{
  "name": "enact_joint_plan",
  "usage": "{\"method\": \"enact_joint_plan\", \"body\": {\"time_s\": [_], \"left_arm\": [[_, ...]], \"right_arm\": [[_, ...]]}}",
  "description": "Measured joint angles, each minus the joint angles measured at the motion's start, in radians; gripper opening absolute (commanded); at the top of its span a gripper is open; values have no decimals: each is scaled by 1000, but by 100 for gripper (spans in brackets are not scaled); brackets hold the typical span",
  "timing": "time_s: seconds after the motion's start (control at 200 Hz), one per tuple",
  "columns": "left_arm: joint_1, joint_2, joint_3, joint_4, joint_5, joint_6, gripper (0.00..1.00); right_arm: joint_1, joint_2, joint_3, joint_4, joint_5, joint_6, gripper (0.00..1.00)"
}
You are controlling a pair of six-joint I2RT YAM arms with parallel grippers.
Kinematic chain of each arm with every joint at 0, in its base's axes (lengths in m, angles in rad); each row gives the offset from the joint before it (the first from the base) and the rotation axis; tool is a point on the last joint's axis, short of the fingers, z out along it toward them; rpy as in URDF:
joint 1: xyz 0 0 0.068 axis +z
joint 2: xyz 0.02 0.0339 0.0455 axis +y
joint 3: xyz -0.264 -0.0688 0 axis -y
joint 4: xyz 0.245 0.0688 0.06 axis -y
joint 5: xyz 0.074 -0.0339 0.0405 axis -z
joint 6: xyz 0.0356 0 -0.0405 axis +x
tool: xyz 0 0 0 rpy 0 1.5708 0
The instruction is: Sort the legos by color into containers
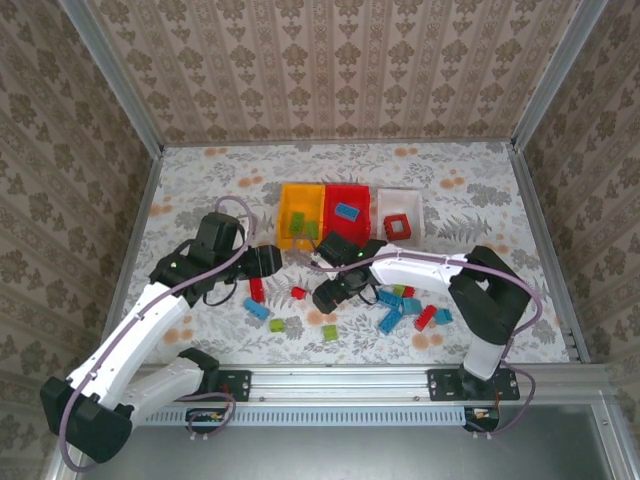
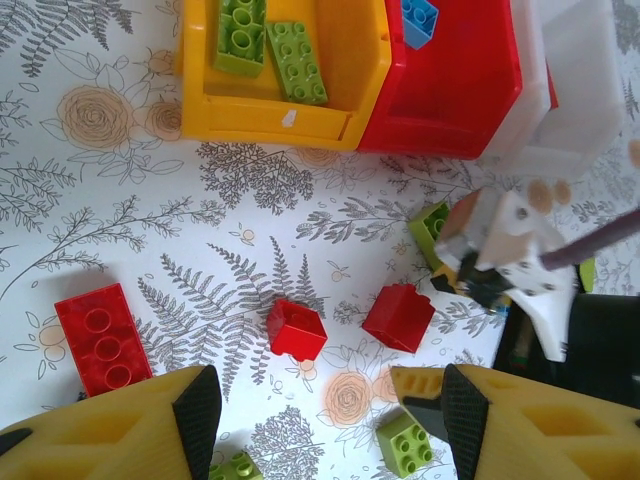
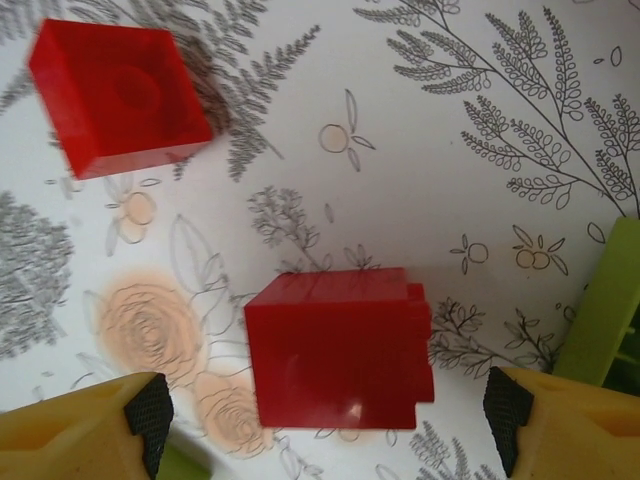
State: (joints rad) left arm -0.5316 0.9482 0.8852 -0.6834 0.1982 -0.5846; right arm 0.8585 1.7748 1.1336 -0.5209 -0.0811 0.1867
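Three bins stand in a row: orange-yellow (image 1: 284,228) with green bricks (image 2: 295,60), red (image 1: 360,230) with a blue brick (image 1: 347,211), white (image 1: 419,222) with the red frame (image 1: 399,226). My right gripper (image 3: 328,425) is open and low over the table. A red brick (image 3: 338,345) lies between its fingers, touching neither. My left gripper (image 2: 330,415) is open and empty. It hangs above two small red bricks (image 2: 296,329) (image 2: 399,317), with a green brick (image 2: 407,443) by its right finger. In the top view the left gripper (image 1: 278,262) is near the orange bin and the right gripper (image 1: 326,297) is mid-table.
A long red brick (image 1: 257,290), a blue brick (image 1: 256,309) and two green bricks (image 1: 277,325) (image 1: 329,332) lie near the front. A cluster of blue, red and green bricks (image 1: 405,305) sits under the right arm. Patterned walls close in the table.
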Motion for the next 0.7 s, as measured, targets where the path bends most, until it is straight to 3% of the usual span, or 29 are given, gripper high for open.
{"method": "enact_joint_plan", "body": {"time_s": [0.33, 0.565, 0.7], "left_arm": [[0, 2, 0, -3, 0, 0, 62], [-10, 62, 18, 10, 9, 0, 62], [-45, 141, 89, 42, 18, 2, 62]], "right_arm": [[0, 72, 40, -7, 11, -18, 48], [-19, -27, 43, -27, 16, 8, 43], [-128, -184, 42, -36, 24, 41, 41]]}}
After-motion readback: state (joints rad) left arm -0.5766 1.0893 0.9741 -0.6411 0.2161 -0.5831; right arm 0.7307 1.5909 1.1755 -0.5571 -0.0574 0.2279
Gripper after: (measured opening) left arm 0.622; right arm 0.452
